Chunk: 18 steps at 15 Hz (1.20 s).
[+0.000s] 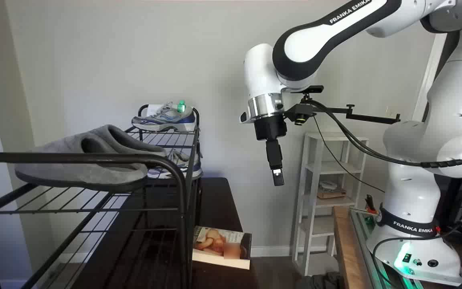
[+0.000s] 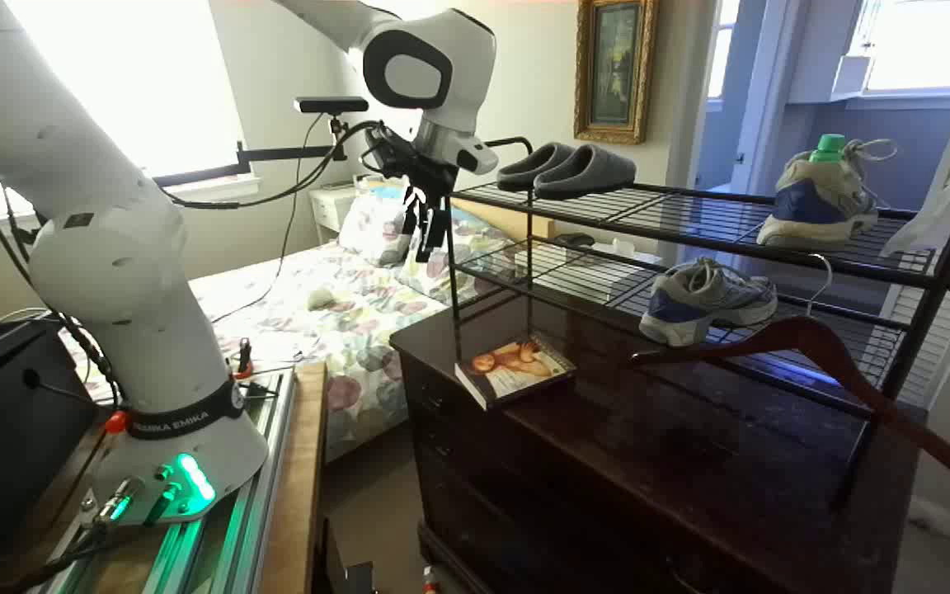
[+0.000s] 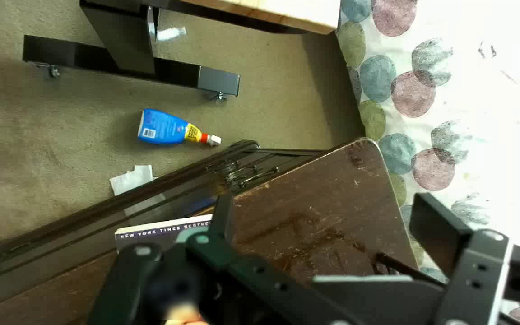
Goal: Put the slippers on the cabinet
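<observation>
The two grey slippers lie side by side on the top tier of a black wire rack. In an exterior view the near slipper (image 1: 82,174) partly covers the far one (image 1: 122,140); both also show in an exterior view (image 2: 586,172). The wrist view does not show them. The dark brown cabinet (image 1: 219,204) bears the rack; its top shows in an exterior view (image 2: 648,445) and in the wrist view (image 3: 323,189). My gripper (image 1: 278,176) points down in the air, beside the rack end that holds the slippers. In the wrist view the gripper (image 3: 327,212) is open with nothing between its fingers.
The black wire rack (image 2: 673,219) has sneakers on both tiers. A book (image 2: 516,370) lies on the cabinet's top near its front edge. A wooden hanger (image 2: 821,346) reaches over the cabinet. A bed (image 2: 302,305) and a white shelf unit (image 1: 315,192) stand nearby.
</observation>
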Each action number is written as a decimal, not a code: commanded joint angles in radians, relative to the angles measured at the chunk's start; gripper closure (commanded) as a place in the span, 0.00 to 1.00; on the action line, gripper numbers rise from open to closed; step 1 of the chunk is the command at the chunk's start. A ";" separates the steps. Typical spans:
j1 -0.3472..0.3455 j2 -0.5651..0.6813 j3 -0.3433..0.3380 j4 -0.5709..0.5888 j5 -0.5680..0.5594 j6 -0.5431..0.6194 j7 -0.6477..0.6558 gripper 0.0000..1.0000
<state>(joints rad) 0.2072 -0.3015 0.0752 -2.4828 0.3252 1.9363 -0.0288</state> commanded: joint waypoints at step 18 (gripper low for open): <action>-0.083 0.170 0.072 0.357 -0.321 0.520 0.035 0.00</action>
<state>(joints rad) 0.1331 -0.2445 0.1313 -2.2658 0.0589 2.4381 -0.0180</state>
